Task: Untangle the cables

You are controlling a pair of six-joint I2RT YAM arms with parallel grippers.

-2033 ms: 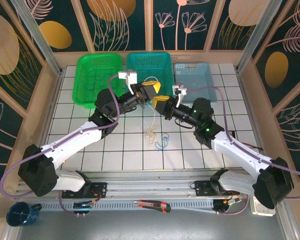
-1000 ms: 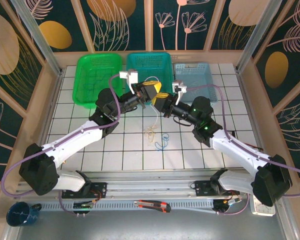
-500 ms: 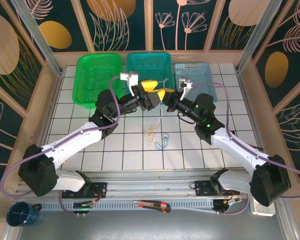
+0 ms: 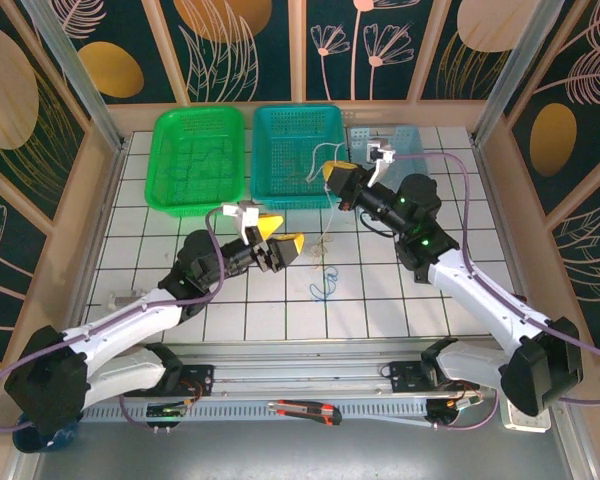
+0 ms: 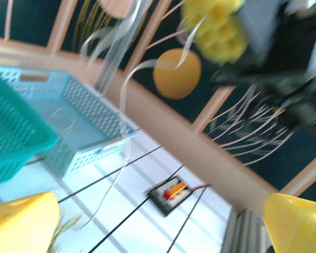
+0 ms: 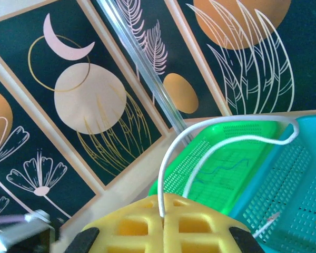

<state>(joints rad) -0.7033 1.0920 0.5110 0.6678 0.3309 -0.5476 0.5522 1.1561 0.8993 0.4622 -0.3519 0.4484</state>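
The right hand (image 4: 333,173), with its yellow waffle-patterned fingers (image 6: 200,224) pressed together, is clenched on a thin pale wire (image 6: 175,158) and is raised over the near edge of the teal plastic mesh basket (image 4: 265,150). In the right wrist view the wire comes up out of the seam between the fingers, arches high and runs off toward that basket. From above, another stretch of it hangs down from the hand toward the white gridded table (image 4: 180,215), ending near a small yellow-tan tangle (image 4: 327,252) of wire lying there. Just nearer the arms' bases than the tangle lies a looped thin blue wire (image 4: 322,288), also flat on the table. The left hand (image 4: 280,240) is released, its two yellow fingers (image 5: 21,221) spread wide with nothing between them, and it hangs well above the table to the left of the tangle, apart from every wire. A bright green plastic basket (image 4: 162,165) stands left of the teal one, and a thin dark wavy wire (image 6: 221,168) lies on its floor. A pale blue mesh basket (image 4: 408,160) stands on the teal basket's other side.
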